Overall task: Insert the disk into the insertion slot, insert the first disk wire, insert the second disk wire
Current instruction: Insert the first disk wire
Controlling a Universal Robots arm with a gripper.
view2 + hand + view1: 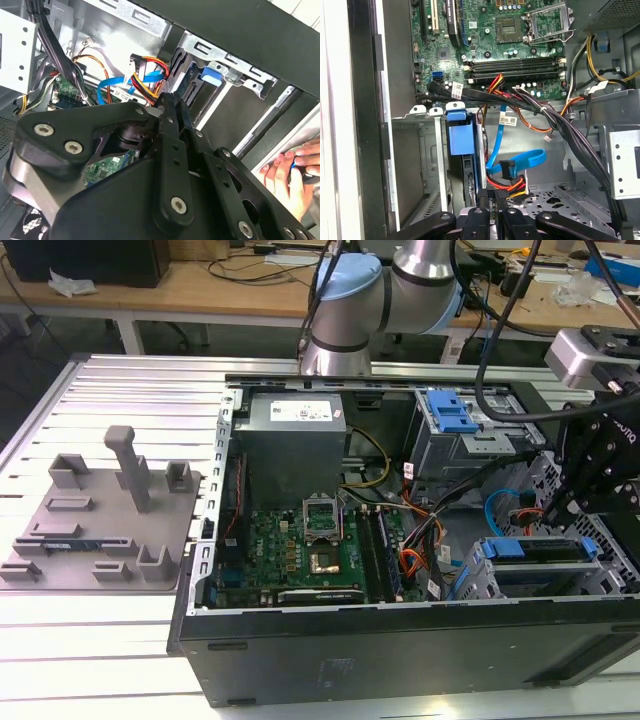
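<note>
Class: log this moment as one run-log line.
disk in insertion slot | end effector at disk's end | first disk wire, second disk wire beside it, plugged state unclear

Legible text: "OTIQ" on the gripper.
White label (297,412) on power supply (290,455), cable tags (507,120): print too small to make out.

The arm (430,260) is a smooth silver-grey tube with light blue caps (350,285) on its rounded joints. Black cables (480,370) loop beside it. The gripper (492,207) is matte black, its flat bars and links dotted with silver screws (73,147).
</note>
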